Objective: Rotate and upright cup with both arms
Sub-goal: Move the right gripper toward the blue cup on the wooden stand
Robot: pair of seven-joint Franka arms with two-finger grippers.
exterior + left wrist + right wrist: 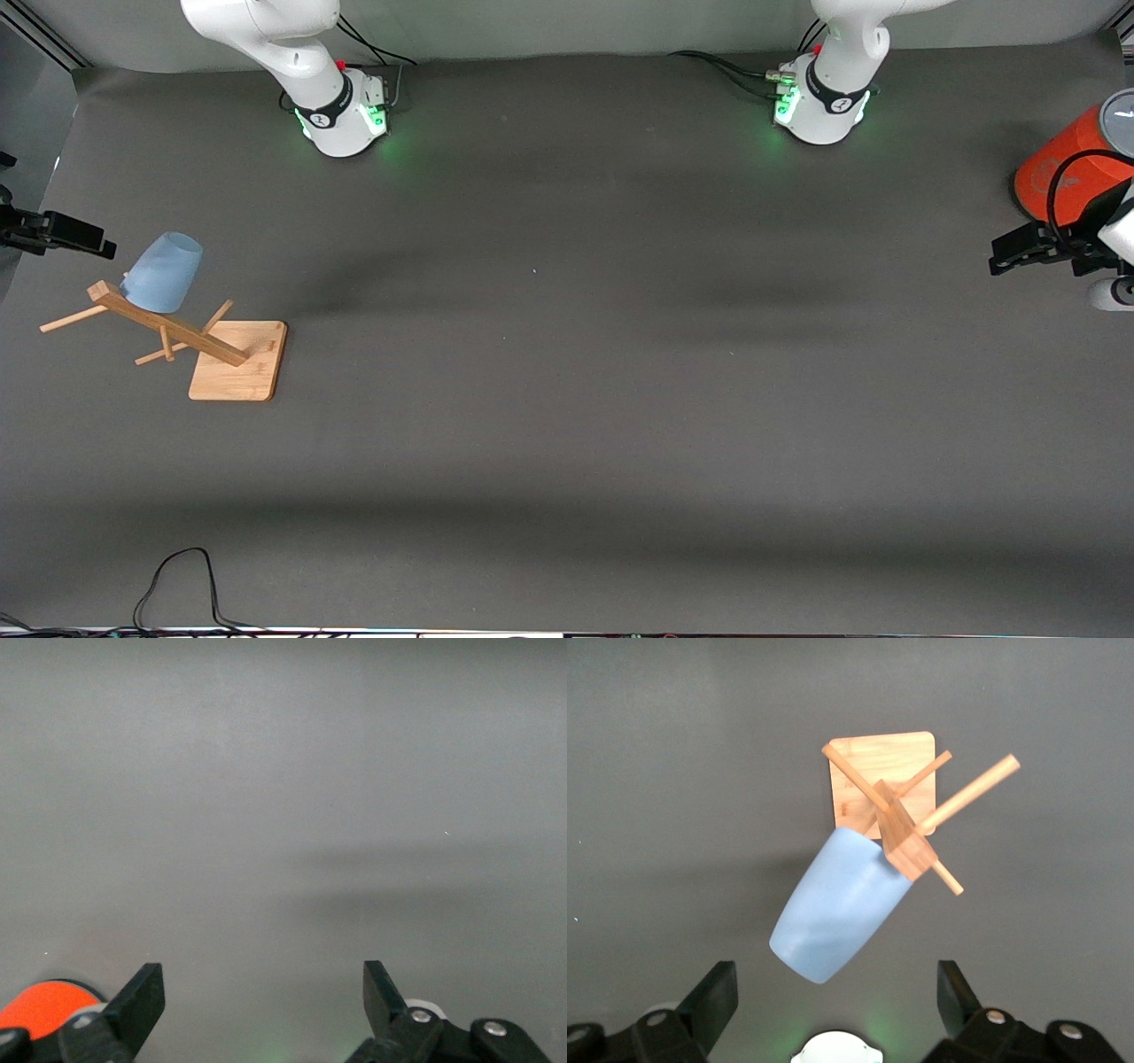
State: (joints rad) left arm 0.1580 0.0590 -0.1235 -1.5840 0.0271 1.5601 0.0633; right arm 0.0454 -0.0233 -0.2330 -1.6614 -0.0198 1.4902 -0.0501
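The pale-blue cup [164, 273] hangs mouth-down and tilted on a peg of a wooden rack [168, 324] at the right arm's end of the table. It also shows in the right wrist view [837, 908], closed end toward the camera. My right gripper [93, 241] is open and empty, up in the air above the cup and apart from it; its fingers [713, 997] stand wide open, well clear of the cup's end. My left gripper [997, 255] is open and empty [264, 992], in the air at the left arm's end of the table.
The rack's square wooden base [239, 359] lies on the dark mat, with several pegs sticking out from its leaning post. A large orange-red cylinder [1063, 173] with a grey lid stands next to the left gripper [49, 1003]. A black cable [177, 576] loops at the table's near edge.
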